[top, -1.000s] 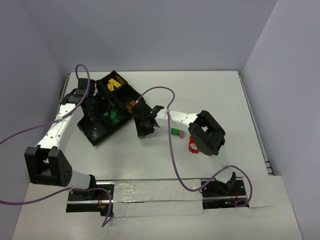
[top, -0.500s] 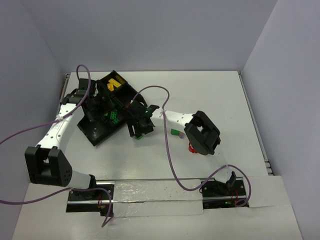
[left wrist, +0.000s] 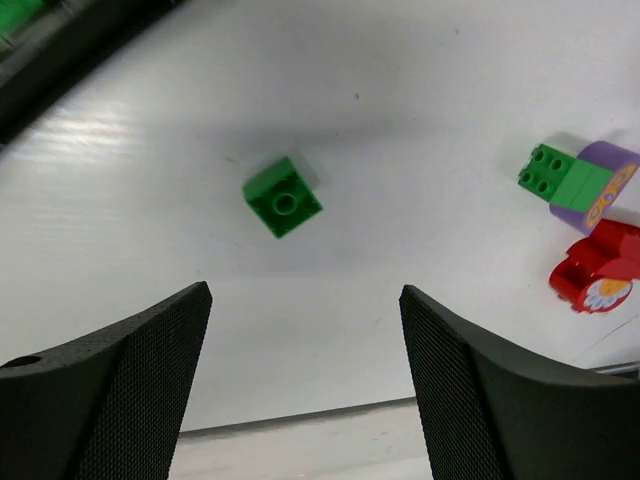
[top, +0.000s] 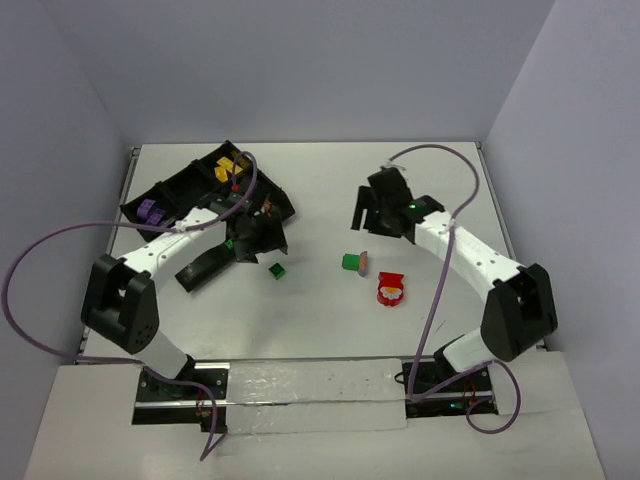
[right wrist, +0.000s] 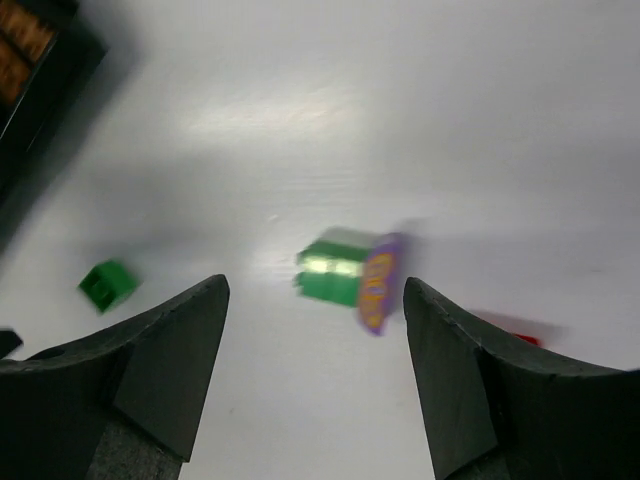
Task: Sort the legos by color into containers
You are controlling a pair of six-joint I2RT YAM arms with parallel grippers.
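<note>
Legos: three loose on the table, the rest in the tray.
Green brick (left wrist: 283, 197) lies near the tray (top: 165, 187); purple-ended bar (left wrist: 580, 182) and red brick (left wrist: 597, 275) lie close together further out. Left gripper (left wrist: 303, 292) hangs spread and empty over the green brick, apparently aligned to take it. Right gripper (right wrist: 315, 285), likewise spread and empty, hangs above the bar, probably its target.

White table (top: 320, 200) between plain pale-lavender walls (top: 300, 70)
</note>
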